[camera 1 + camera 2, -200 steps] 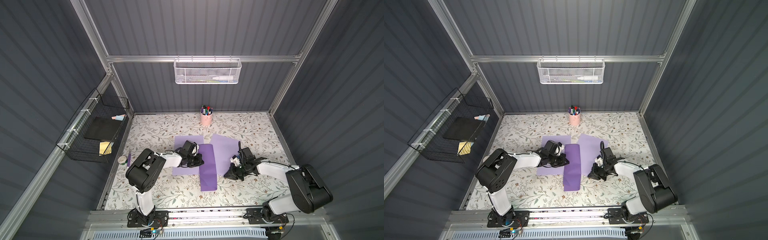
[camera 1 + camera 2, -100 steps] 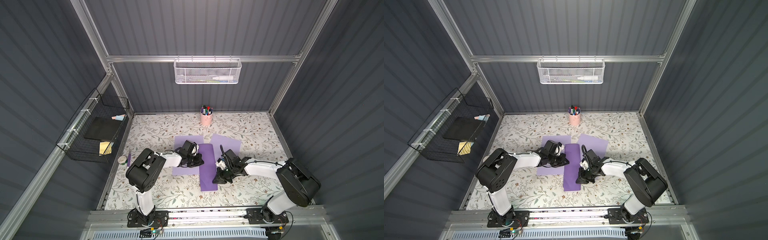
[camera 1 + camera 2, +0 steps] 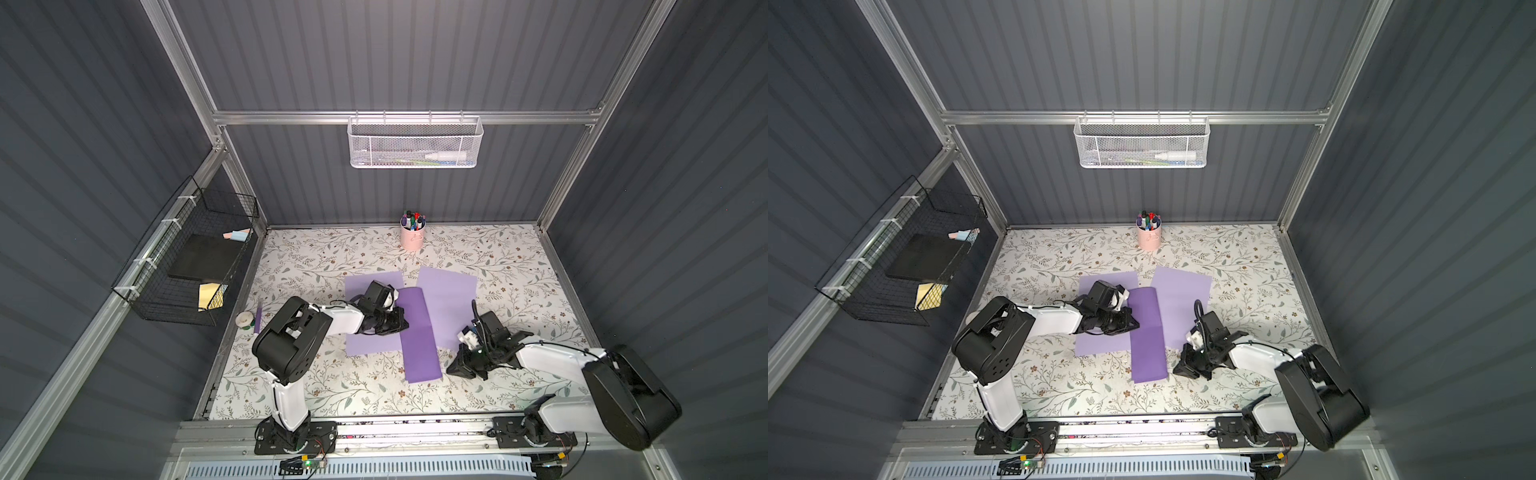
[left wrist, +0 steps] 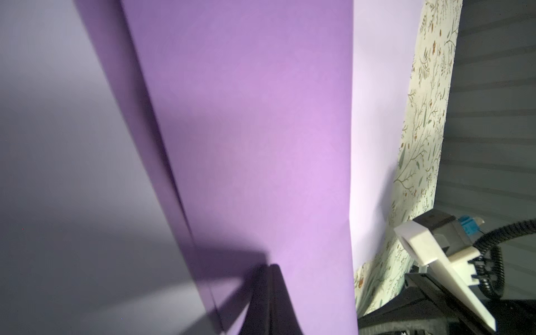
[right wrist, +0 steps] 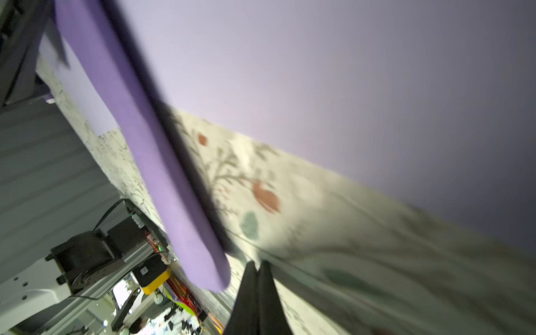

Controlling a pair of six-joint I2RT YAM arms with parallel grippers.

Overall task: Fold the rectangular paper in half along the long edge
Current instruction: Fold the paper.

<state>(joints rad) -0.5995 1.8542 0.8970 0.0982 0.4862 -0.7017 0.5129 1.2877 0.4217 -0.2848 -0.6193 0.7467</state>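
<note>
Resting the left claw (image 3: 402, 324) (image 3: 1136, 324) (image 4: 269, 266) tip-down on the folded purple paper (image 3: 417, 336) (image 3: 1147, 336) (image 4: 255, 130) (image 5: 162, 162), close to the long edge nearest that claw, with both fingers pressed flat together and gripping nothing. Showing, in the left wrist view, two stacked layers along that same edge. Holding the right claw (image 3: 450, 370) (image 3: 1177, 370) (image 5: 257, 262) low over the floral worktop (image 3: 498, 257) (image 3: 1246, 257) (image 4: 420, 116) (image 5: 348, 232), just beside the paper's near corner on the side facing away from the left claw, fingers likewise squeezed together with nothing between them; not telling from any view whether those tips are touching the paper. Bracketing that paper between the two claws, down on the worktop and stretching as a long dark strip in both top views, from beside the right claw's tips to well past the left claw's wrist, partly overlapping two pale lilac sheets: one sheet (image 3: 370, 345) (image 3: 1100, 345) (image 4: 58, 145) spreading under and behind the left claw, the other sheet (image 3: 451, 299) (image 3: 1183, 291) (image 5: 348, 72) spreading ahead of the right claw. Sharing the worktop with a pink cup of markers (image 3: 412, 237) (image 3: 1148, 239) standing far ahead of both claws by the back wall, and with a small tape roll (image 3: 245, 319) and a purple pen (image 3: 258, 316) lying well behind the left claw, by the side wall. Working beneath a white mesh basket (image 3: 415, 143) (image 3: 1142, 143) hanging on the back wall, high beyond both claws, and beside a black wire basket (image 3: 187, 266) (image 3: 905, 257) hanging on the side wall, far behind the left claw.
</note>
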